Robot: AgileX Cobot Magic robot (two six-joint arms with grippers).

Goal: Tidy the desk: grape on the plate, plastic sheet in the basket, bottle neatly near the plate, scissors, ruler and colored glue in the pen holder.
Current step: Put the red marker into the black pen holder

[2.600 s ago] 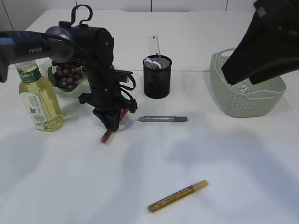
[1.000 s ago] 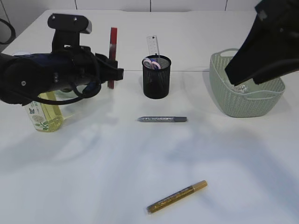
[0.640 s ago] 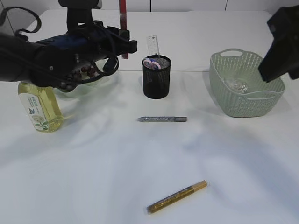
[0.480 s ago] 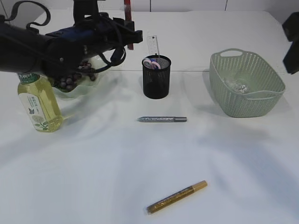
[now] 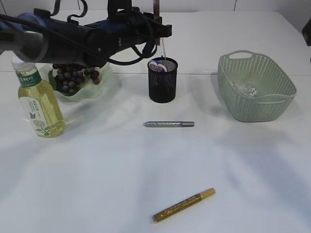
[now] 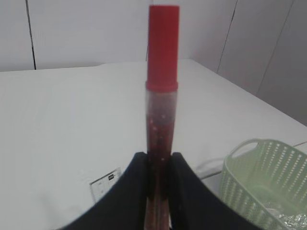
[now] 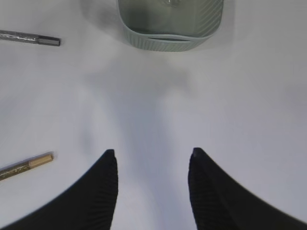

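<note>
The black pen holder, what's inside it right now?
In the pen holder, scissors with pink and blue handles poke out, with a clear ruler standing behind them. The mesh hides their lower parts and whatever else sits deeper.

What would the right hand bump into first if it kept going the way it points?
Probably just the bare white table. The right hand is open and empty, and nothing lies between its tips; the green basket sits farther ahead.

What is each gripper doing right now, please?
Left gripper: closed on the red glue pen, held upright.
Right gripper: open, holding nothing.
</note>
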